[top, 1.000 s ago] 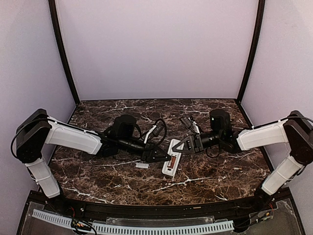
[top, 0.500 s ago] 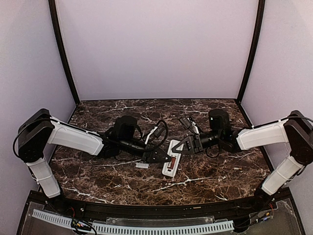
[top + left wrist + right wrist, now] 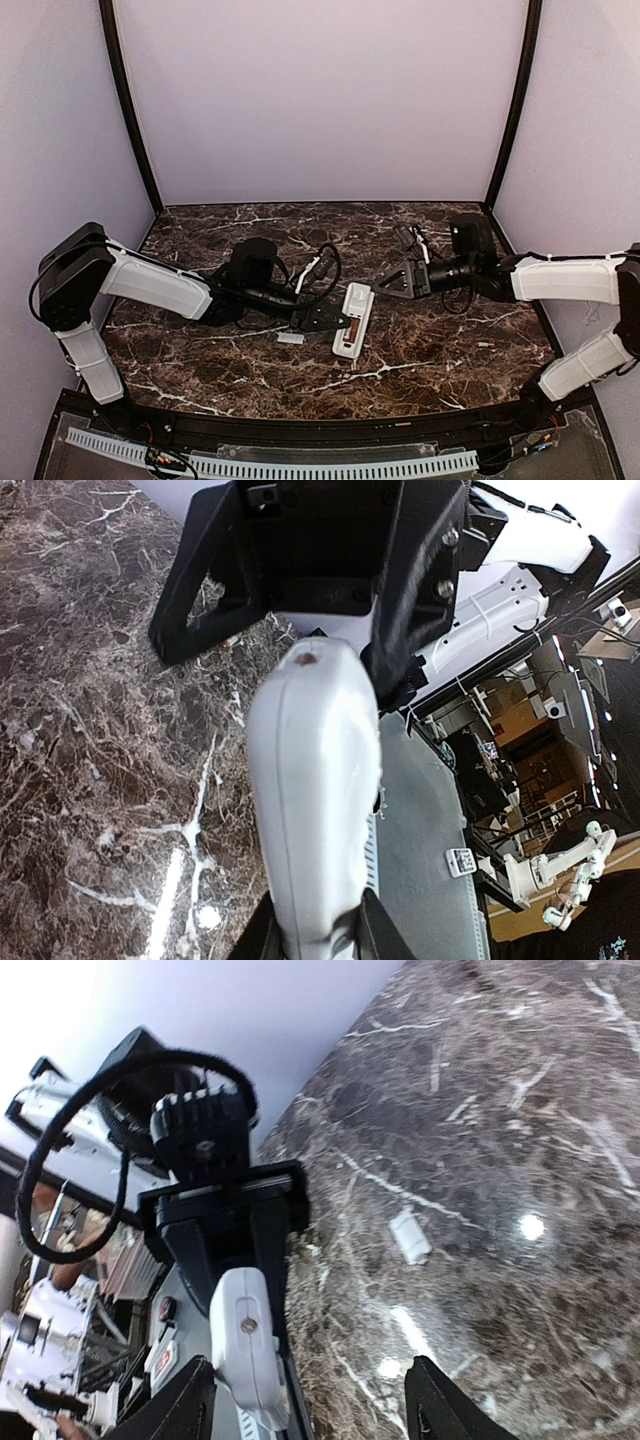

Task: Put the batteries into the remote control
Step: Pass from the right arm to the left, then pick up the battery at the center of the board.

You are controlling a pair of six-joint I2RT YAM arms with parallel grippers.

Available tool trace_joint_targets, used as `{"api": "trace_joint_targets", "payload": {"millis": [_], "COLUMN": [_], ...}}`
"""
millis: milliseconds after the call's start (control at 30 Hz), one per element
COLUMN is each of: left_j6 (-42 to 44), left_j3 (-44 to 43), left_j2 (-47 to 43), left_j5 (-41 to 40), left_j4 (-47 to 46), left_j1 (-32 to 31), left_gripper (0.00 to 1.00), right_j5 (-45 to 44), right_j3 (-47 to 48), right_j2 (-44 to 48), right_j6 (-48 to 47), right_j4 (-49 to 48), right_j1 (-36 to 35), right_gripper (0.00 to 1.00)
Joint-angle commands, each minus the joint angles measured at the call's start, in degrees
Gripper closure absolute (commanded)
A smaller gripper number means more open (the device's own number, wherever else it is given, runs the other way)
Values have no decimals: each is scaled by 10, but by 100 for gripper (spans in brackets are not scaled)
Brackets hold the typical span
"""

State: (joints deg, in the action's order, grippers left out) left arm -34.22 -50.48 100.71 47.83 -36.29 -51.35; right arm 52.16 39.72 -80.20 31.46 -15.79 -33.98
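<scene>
The white remote control [image 3: 352,320] lies back-up mid-table, and a reddish-brown battery [image 3: 351,326] shows in its recessed compartment. My left gripper [image 3: 328,321] is shut on the remote's left side. In the left wrist view the remote [image 3: 315,810] fills the gap between the two fingers at the bottom edge [image 3: 318,942]. My right gripper [image 3: 396,284] hangs open to the right of the remote, apart from it and holding nothing. The right wrist view shows its fingers spread wide [image 3: 315,1410], with the remote's end [image 3: 245,1350] ahead at the left.
A small flat white cover piece [image 3: 291,338] lies on the marble just left of the remote, also seen in the right wrist view [image 3: 410,1236]. A tiny pale piece [image 3: 485,345] lies at the right. Walls close in the table [image 3: 240,375] on three sides.
The right gripper has let go, opened and pulled back to the right, away from the remote. The left gripper keeps its hold and has hardly moved.
</scene>
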Motion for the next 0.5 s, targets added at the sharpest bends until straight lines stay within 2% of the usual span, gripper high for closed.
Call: {"api": "trace_joint_targets", "payload": {"millis": [0, 100, 233, 300, 367, 467], "left_j6": [-5, -4, -6, -12, -19, -20], "left_j3": [18, 22, 26, 27, 29, 31], "left_j2": [-3, -6, -6, -3, -1, -1], "left_j5": [-10, -25, -42, -43, -44, -50], "left_j4": [-28, -25, -34, -43, -50, -54], "left_j1": [8, 11, 12, 12, 12, 12], "left_gripper": [98, 98, 98, 98, 98, 98], "right_j5": [-167, -296, -428, -457, -446, -464], "right_j3": [-9, -4, -19, -25, -28, -24], "right_j2": [78, 130, 200, 208, 192, 168], "right_j6": [-13, 7, 36, 37, 45, 87], "right_j4": [187, 350, 488, 540, 562, 609], "right_j1": [40, 49, 51, 55, 56, 55], "right_gripper": [36, 36, 37, 37, 37, 39]}}
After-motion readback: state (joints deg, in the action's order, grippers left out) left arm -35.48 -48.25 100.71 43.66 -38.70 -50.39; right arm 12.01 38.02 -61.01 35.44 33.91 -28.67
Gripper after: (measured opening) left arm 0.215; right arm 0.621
